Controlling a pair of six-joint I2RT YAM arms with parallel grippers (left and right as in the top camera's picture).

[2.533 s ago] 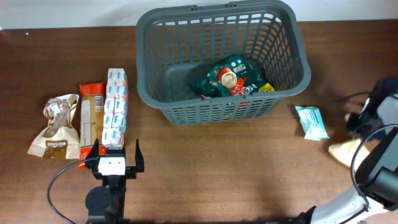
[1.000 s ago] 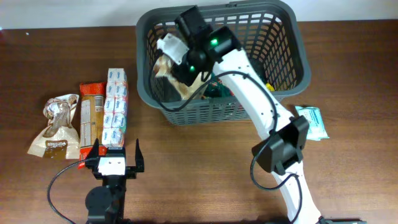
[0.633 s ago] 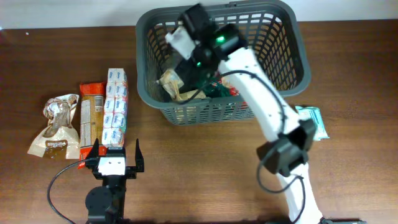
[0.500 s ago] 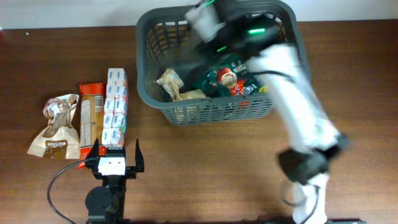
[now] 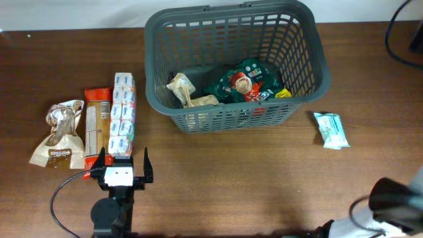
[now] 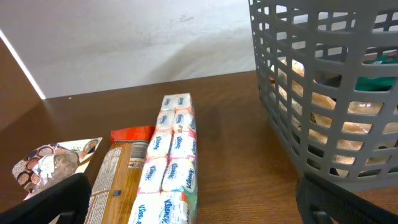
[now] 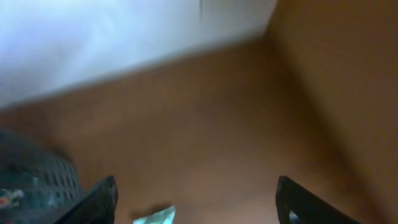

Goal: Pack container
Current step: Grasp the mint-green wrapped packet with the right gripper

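The container (image 5: 231, 14), a dark grey lattice basket, stands at the back centre of the table. Inside it lie a green snack packet (image 5: 248, 82) and a crumpled tan packet (image 5: 186, 94). My left gripper (image 5: 123, 162) rests open near the front left, just in front of a Kleenex tissue pack (image 5: 123, 112). In the left wrist view the left gripper (image 6: 199, 211) has nothing between its jaws, and the container wall (image 6: 323, 99) is on the right. The blurred right wrist view shows my right gripper (image 7: 199, 208) open and empty, high over the table's right side.
Left of the tissue pack lie an orange-brown biscuit pack (image 5: 97, 125) and a brown-and-white bag (image 5: 59, 135). A teal packet (image 5: 330, 129) lies right of the container, also visible as the teal packet (image 7: 155, 216) at the bottom edge. The right arm's base (image 5: 396, 201) is at the front right.
My right gripper opened over the container and left the tan packet inside beside the green one. Then the right arm swung away to the right. The left arm stayed still.
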